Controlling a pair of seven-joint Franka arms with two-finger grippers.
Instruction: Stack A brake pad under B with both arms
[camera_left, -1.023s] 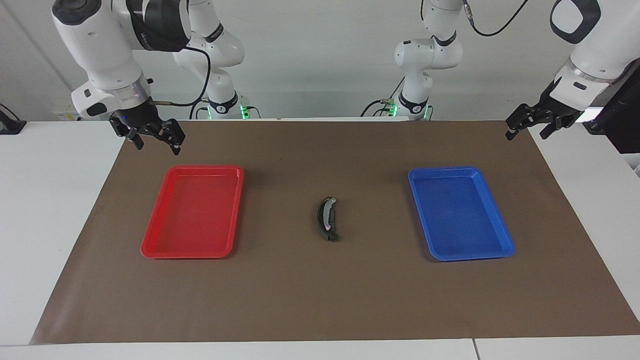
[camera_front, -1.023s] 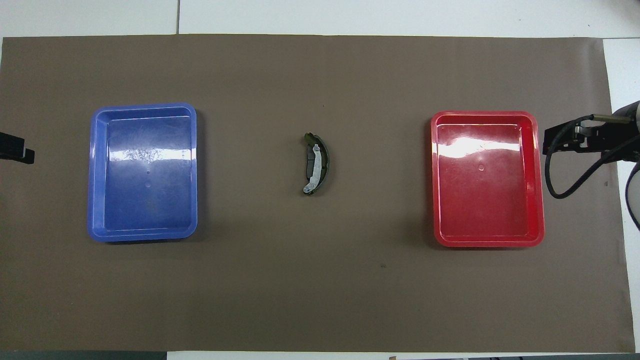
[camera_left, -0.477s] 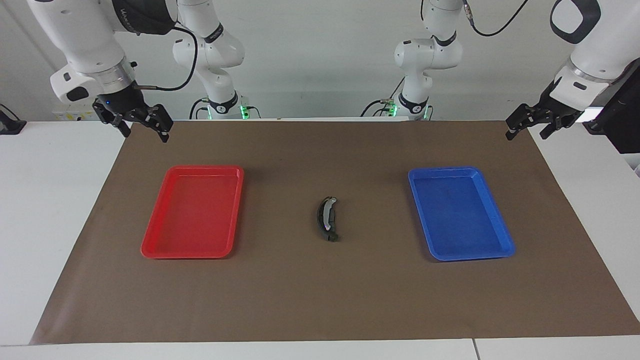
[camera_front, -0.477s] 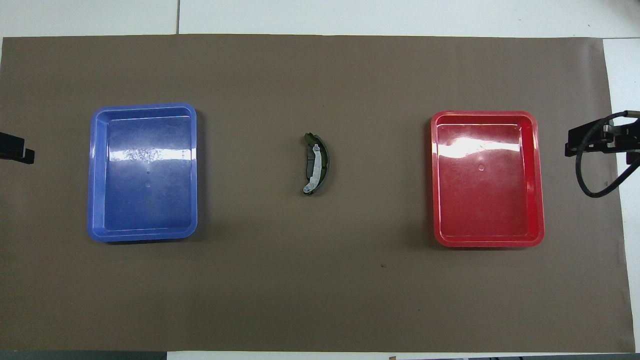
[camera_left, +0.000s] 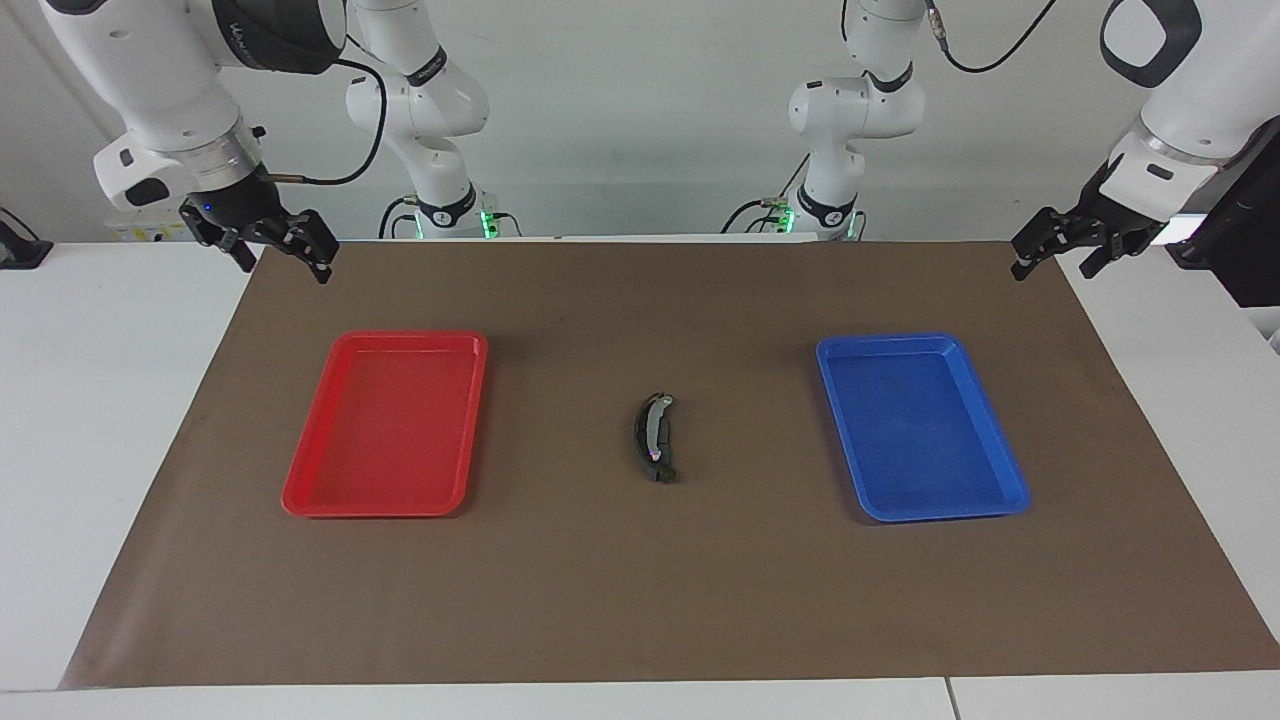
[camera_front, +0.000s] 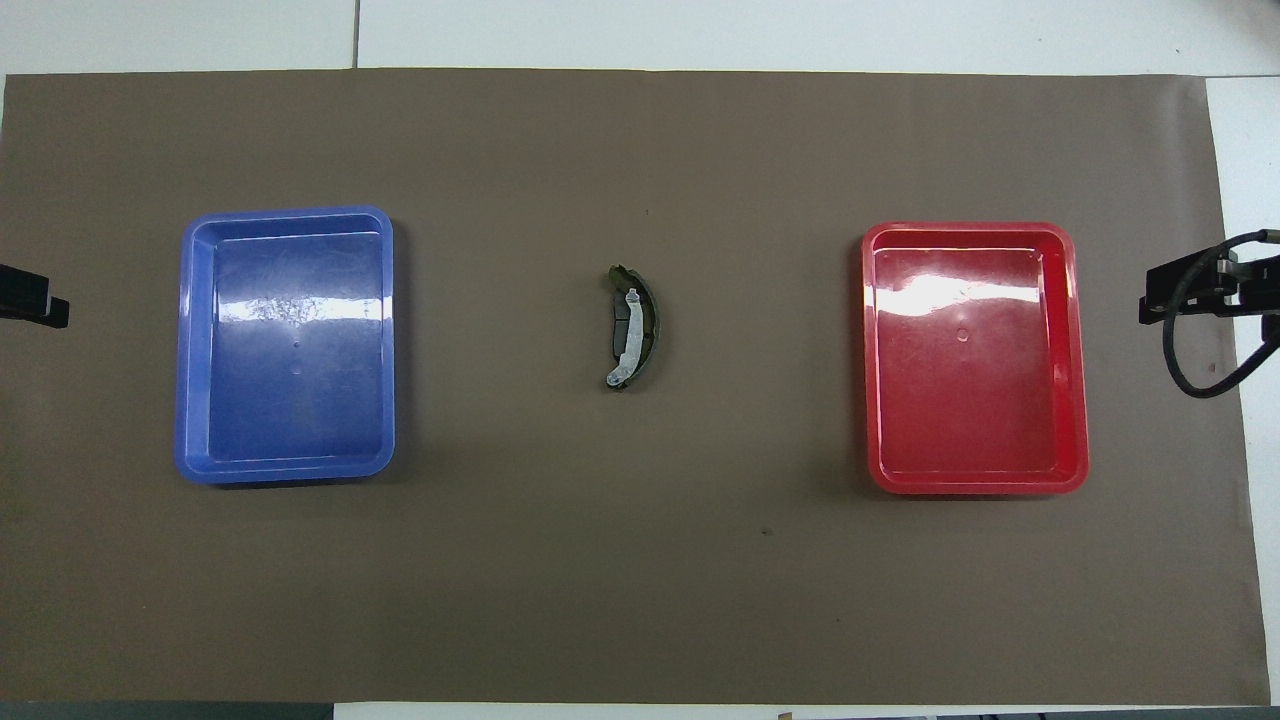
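Mid-frame in both views, on the brown mat (camera_left: 640, 600), the two pads lie together as one small pile, between the red tray (camera_left: 300, 497) and the blue tray (camera_left: 1005, 500) and well apart from each. B (camera_front: 650, 322) is the long dark crescent, with its silvery strip facing up in the overhead view. A (camera_front: 619, 322) shows only as a dark grey patch tucked inside B's curve, touching it, and how much of it lies beneath B cannot be told. Both trays sit flat on the mat, the red one toward the right arm's end of the table (camera_left: 100, 420) and the blue one toward the left arm's end. High in the upper left of the facing view, the right gripper (camera_left: 283, 262) hangs over the mat's corner, clear of the red tray, fingers spread apart and holding nothing. High in the upper right of that view, the left gripper (camera_left: 1053, 264) hangs over the mat's other robot-side corner, its fingers likewise apart and empty. Neither gripper is near the pads.
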